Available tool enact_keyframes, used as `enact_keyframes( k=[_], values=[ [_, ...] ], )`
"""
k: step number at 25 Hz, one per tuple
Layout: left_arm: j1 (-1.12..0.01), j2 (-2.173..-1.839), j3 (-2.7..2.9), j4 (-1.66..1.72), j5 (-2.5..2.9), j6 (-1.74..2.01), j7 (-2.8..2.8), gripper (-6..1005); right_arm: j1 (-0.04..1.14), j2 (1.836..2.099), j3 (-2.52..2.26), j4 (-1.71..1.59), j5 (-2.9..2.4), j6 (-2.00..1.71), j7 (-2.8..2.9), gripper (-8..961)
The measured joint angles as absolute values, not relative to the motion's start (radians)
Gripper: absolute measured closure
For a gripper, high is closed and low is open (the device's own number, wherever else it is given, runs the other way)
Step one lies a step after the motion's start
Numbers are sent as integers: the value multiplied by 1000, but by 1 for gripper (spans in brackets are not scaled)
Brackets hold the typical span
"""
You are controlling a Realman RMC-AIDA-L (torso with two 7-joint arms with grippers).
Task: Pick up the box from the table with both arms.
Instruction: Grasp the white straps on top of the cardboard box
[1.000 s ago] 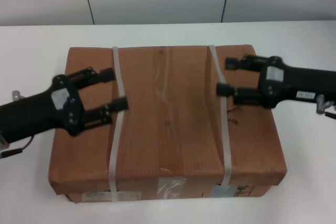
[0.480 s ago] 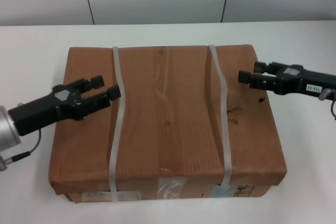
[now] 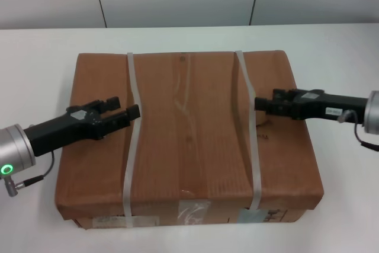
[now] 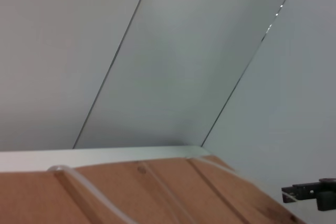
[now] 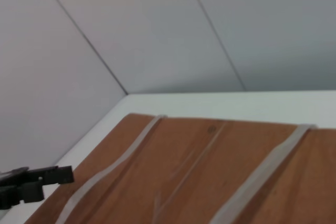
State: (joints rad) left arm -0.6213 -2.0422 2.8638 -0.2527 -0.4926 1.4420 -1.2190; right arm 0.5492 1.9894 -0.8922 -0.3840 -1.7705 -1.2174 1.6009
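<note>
The box (image 3: 189, 140) is a large brown cardboard carton lying flat on the white worktop (image 3: 331, 45), closed, its broad top face up. Two whitish plastic straps cross the top from far edge to near edge, with a strip of clear tape between them. Labels and dark print show on the near side face.

The left tool (image 3: 121, 109) reaches in over the box's left part, its tips just beside the left strap. The right tool (image 3: 263, 102) reaches in over the right part, its tips at the right strap. The box's middle lies between the two tools.
</note>
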Motion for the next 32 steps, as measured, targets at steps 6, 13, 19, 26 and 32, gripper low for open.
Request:
enact_keyframes(
  k=[6,13,19,26,32],
  values=[
    [-633,-2042,2864,-226,-455,1378,-1236,285,566,2012,-940,-380,-1777,-1176,1625,119],
    [-655,-2043,2866,-209,-417,1330,-1262,294,595,2029,-966,-361,-1777,-1160,1640,119],
    [-676,-2043,2865,-202,-379,1306,-1299,302,629,2055,-1013,-343,-1776,-1125,1646,119],
    [-709,-2043,2865,-182,-319,1288,-1327,311,650,2064,-1055,-333,-1769,-1112,1654,126],
    [-722,-2043,2865,-165,-307,1288,-1328,319,661,2068,-1057,-332,-1768,-1112,1640,132]
  ],
)
